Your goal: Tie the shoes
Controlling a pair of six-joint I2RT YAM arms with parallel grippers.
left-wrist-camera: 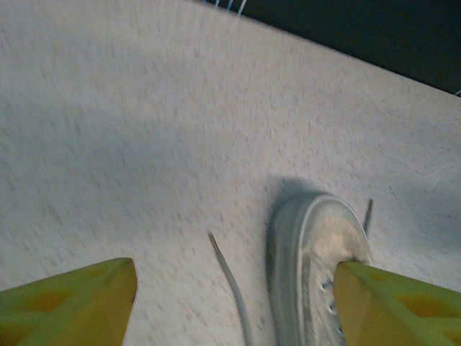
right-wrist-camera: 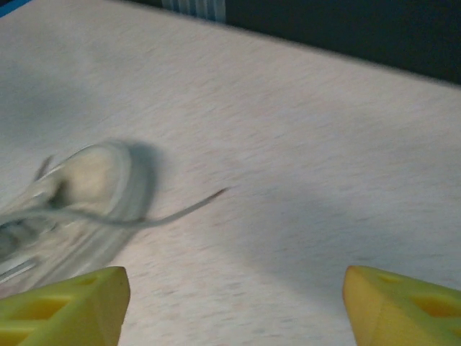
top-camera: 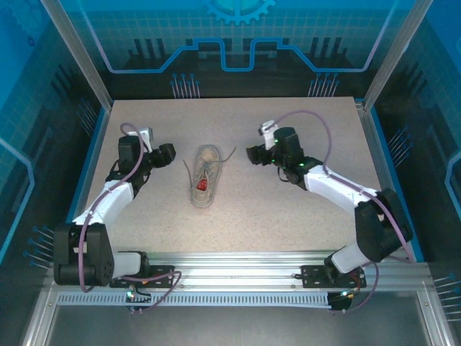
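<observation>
Now, sneaker (top-camera: 205, 176): centre of the frame on the table (top-camera: 288, 216), toe toward the top, laces (top-camera: 229, 154) lying loose.
Left gripper (top-camera: 170, 153): just left of the sneaker, fingers spread wide, holding nothing.
Right gripper (top-camera: 251, 153): right of the sneaker, equally wide, holding nothing.

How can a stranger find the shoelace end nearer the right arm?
In the middle of the speckled beige table top lies a small whitish-grey sneaker. From near its toe a thin white lace runs straight out toward the right end effector. The other lace lies on the left side and bends back toward the heel.
</observation>
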